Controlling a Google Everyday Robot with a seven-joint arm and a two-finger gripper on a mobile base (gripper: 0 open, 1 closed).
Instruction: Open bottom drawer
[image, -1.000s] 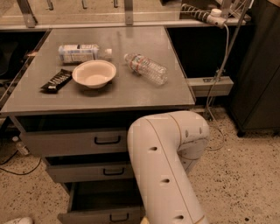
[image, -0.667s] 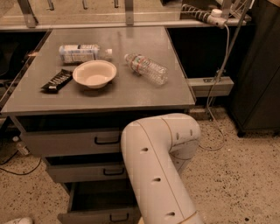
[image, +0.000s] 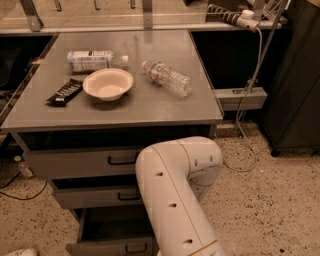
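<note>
camera view: bottom drawer (image: 102, 247) open beside arm (image: 172, 200); tool unseen, can't tell its state.

Arm (image: 170, 200) stands before the bottom drawer (image: 100, 248); gripper out of view.

gripper — not visible, somewhere past the white arm (image: 175, 200), which the lower edge cuts off.
bottom drawer (image: 100, 248) — front clipped by that edge, right end behind the arm.
white object (image: 17, 252), lower-left corner: mostly cropped, unidentifiable.
</note>
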